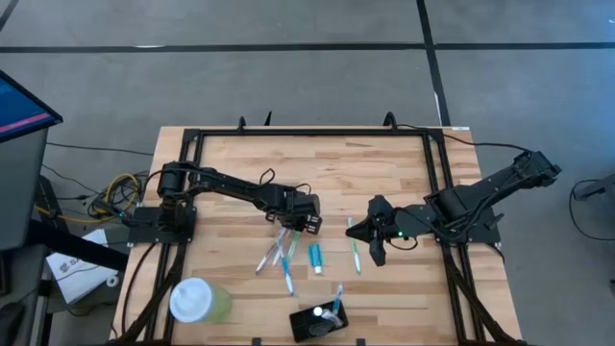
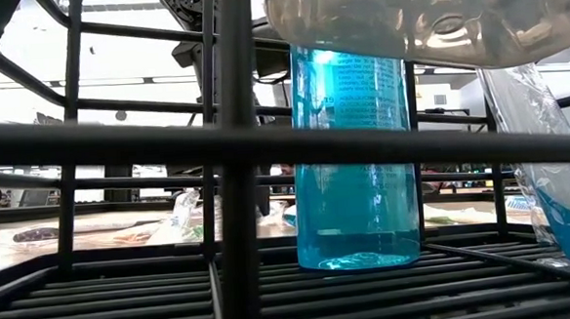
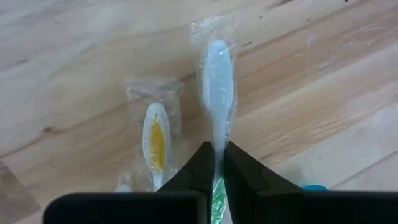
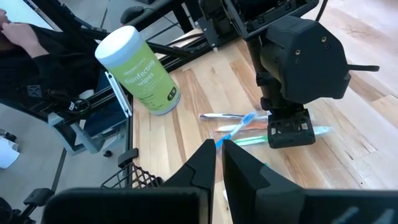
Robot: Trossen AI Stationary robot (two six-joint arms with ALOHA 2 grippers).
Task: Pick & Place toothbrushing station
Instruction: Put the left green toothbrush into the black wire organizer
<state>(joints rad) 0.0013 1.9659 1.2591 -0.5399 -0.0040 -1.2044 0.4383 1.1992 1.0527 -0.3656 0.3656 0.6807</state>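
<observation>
Several wrapped toothbrushes (image 1: 277, 252) and a small teal tube (image 1: 315, 258) lie loose on the wooden table's middle. One more toothbrush (image 1: 354, 254) lies to their right. The black holder (image 1: 309, 325) stands at the near edge with a brush in it. My left gripper (image 1: 308, 224) points steeply down over the far end of the pile, shut on a white-headed, green-handled toothbrush (image 3: 217, 68). A yellow-bristled brush (image 3: 155, 138) lies beside it. My right gripper (image 1: 374, 252) hangs above the table right of the tube, shut (image 4: 217, 163) and empty. My left gripper pinches the wrapped toothbrush at its neck (image 3: 218, 142), just behind the white head, between its two fingers. The fingers come from above, slanting down, one on each side of the neck. The brush looks to lie flat on the wood, head pointing beyond the fingertips.
A pale green wipes canister with a white lid (image 1: 198, 301) stands at the near left corner. A black frame (image 1: 312, 133) runs round the table's edges. In the low view a black wire rack (image 2: 236, 162) and a blue bottle (image 2: 354, 175) block most of the table.
</observation>
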